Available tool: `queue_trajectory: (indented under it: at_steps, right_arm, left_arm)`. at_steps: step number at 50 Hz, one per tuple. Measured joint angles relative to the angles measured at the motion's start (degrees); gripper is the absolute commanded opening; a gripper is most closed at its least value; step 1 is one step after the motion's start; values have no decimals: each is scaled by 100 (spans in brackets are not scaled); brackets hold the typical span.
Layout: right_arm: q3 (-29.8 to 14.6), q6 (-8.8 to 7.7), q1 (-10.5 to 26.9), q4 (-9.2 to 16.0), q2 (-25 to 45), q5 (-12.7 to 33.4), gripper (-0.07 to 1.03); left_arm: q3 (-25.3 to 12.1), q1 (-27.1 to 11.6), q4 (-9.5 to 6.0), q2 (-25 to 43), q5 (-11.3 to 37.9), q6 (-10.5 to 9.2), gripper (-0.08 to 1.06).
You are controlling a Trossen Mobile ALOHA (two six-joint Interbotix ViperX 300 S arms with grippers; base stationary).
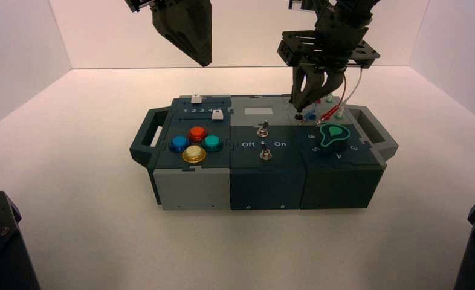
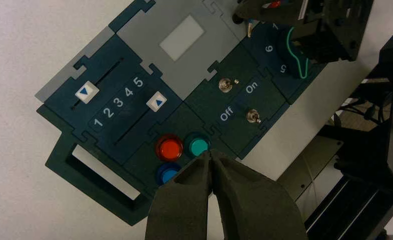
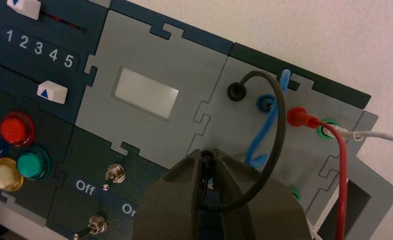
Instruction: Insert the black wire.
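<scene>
One thin, looping black wire (image 3: 280, 125), right of centre in the right wrist view, its plug seemingly pinched in the narrowed right gripper (image 3: 207, 156), lower centre; left gripper (image 1: 205, 60), closed, high view's upper left.

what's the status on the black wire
right gripper over the grey socket panel, shut on the black wire's free plug; other end in black socket; blue lead hangs close by; left gripper idle above coloured buttons

Left gripper (image 1: 206, 63): one, at 11 o'clock in the high view, tapering toward 5 o'clock; fingertips together. Right gripper (image 1: 297, 104): one, tips at 2 o'clock, slanting toward 7 o'clock; fingers (image 3: 182, 185) nearly closed, narrow gap between.
</scene>
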Motion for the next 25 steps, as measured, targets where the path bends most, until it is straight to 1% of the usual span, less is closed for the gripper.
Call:
queue_trajectory:
  at_steps: [9,17,25]
  right_arm:
    - [18,-9,18,0,9,0,-2]
    - [9,44,26,0,9,62,-2]
    - [18,44,26,0,0,70,-2]
  left_arm:
    - [0,9,-9,-62,0,0,-3]
    - [0,0,-9,-62,0,0,-3]
    - [0,0,-9,-62,0,0,-3]
